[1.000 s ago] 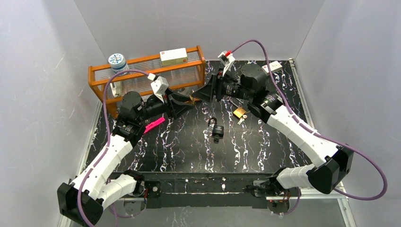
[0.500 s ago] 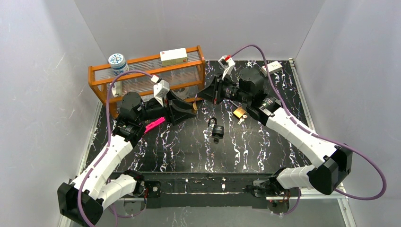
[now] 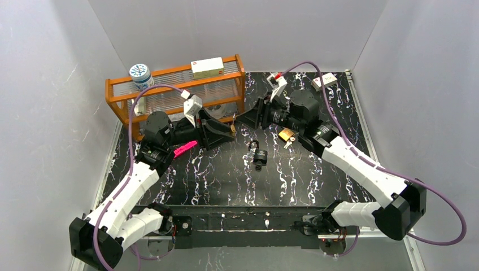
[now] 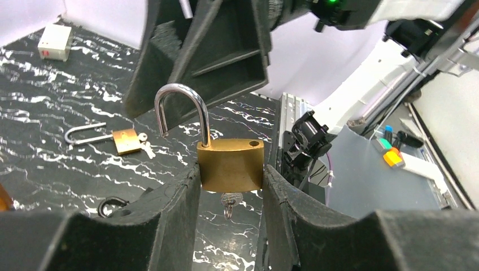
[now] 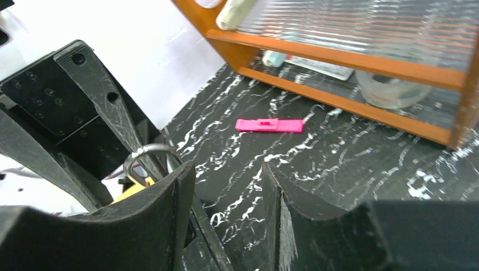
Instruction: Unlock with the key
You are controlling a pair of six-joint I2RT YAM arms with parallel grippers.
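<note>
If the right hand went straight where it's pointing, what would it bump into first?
Probably the brass padlock that the left hand holds up just ahead of it, though the depth is hard to judge.

Far left corner: orange rack (image 3: 175, 84) blocks.
Far middle: left fingers (image 4: 164, 214), right fingers (image 5: 164, 209) nearly meeting, slim gap.
Desk (image 3: 226, 180) middle: black padlock (image 3: 258, 153), loose brass padlock (image 3: 287, 134), narrow passage between.
Near edge: open across.

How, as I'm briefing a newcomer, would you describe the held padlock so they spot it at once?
Find the orange rack at the back left. Before it, the left jaws clamp a brass padlock. Unlike the brass lock and black lock lying flat, it stands upright, shackle open, key underneath.
</note>
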